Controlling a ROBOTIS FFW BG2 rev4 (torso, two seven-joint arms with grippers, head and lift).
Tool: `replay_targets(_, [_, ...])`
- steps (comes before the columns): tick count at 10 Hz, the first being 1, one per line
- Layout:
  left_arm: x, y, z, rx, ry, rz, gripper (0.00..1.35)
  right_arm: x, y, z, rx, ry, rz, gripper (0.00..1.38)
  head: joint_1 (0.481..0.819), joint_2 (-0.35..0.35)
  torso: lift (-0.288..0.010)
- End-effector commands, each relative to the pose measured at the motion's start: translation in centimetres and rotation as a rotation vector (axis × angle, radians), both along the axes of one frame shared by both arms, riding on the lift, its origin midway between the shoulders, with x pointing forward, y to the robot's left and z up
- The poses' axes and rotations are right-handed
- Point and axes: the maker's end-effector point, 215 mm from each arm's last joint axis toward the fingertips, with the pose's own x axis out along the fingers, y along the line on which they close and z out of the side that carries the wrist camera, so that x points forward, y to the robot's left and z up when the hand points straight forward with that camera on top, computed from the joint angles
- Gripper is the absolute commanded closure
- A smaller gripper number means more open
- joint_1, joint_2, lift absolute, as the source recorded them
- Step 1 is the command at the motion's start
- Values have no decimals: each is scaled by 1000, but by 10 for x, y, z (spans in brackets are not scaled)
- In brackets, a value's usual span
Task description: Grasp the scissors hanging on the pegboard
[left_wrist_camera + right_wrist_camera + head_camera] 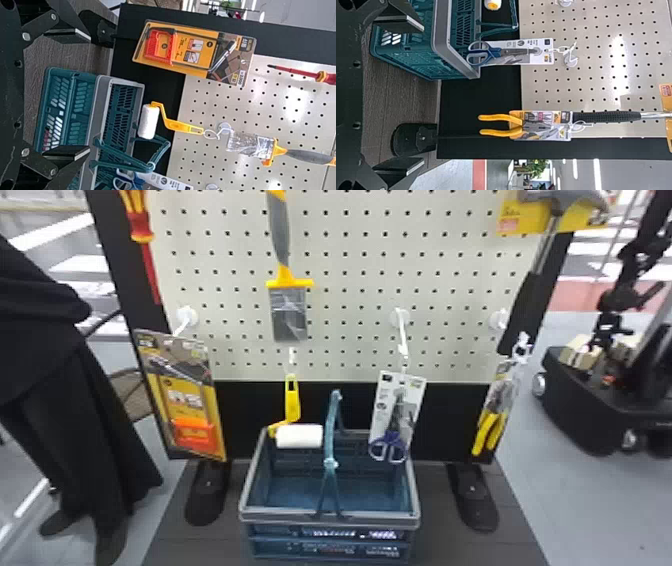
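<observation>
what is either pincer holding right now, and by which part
Nothing. The left pincer and the right pincer are both open and empty; the scissors hang in their card from a pegboard hook, untouched.

Screwdriver (141, 235) and brush (286, 282) are cut by the head view's top edge, and print above the scissors (389, 449) is blurred.

A smooth pale grey floor (575, 500) spreads to the right, where a black wheeled cart (590, 410) stands; beyond it a red floor patch (575, 295) lies beside white painted stripes (592, 247).
</observation>
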Motion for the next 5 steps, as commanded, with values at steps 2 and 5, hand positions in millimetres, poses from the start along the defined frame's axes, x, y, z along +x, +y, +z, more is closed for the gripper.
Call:
replay_targets(2, [0, 0, -1, -1, 1, 0, 305, 1, 0, 0, 2, -2, -1, 125, 549, 0, -100])
replay_targets(5, [0, -1, -1, -2, 1, -1, 305, 1, 0, 1, 2, -4, -1, 124, 549, 0, -100])
